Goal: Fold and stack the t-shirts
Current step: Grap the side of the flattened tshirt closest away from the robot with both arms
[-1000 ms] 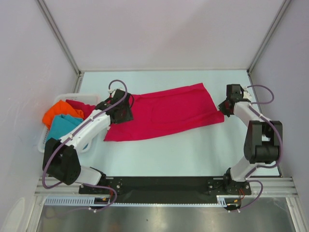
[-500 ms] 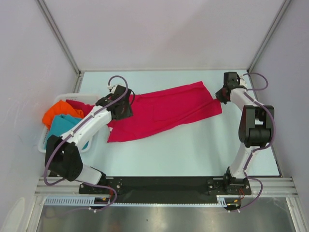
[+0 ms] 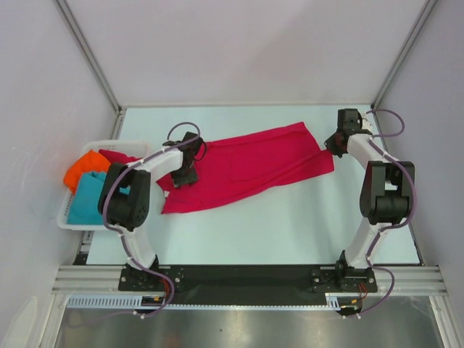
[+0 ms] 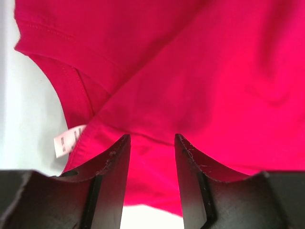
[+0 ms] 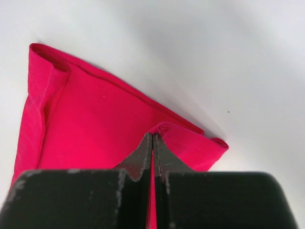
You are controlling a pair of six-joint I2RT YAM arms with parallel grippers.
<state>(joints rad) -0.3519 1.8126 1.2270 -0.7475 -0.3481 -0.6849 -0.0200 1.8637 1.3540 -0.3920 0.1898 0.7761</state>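
Observation:
A crimson red t-shirt [image 3: 246, 168] lies spread across the table's middle. My left gripper [image 3: 184, 172] hangs over its left part. In the left wrist view its jaws [image 4: 151, 143] stand apart, the red cloth [image 4: 205, 81] lies under and between them, and a white label [image 4: 66, 140] shows at the left. My right gripper [image 3: 333, 143] is shut on the shirt's right edge. The right wrist view shows a fold of hem [image 5: 190, 143] pinched between the closed fingertips [image 5: 152, 139]. An orange t-shirt [image 3: 82, 169], a teal t-shirt [image 3: 90, 196] and more red cloth [image 3: 119, 157] lie in the basket.
The white slotted basket [image 3: 78, 226] stands at the table's left edge, close to the left arm's elbow. Enclosure walls and posts ring the table on the left, back and right. Bare table surface [image 3: 290, 225] lies in front of the shirt.
The left arm has drawn its elbow in toward the table, its gripper staying over the shirt's left part with jaws slightly narrower. The right gripper moved back, taking the shirt's right edge with it.

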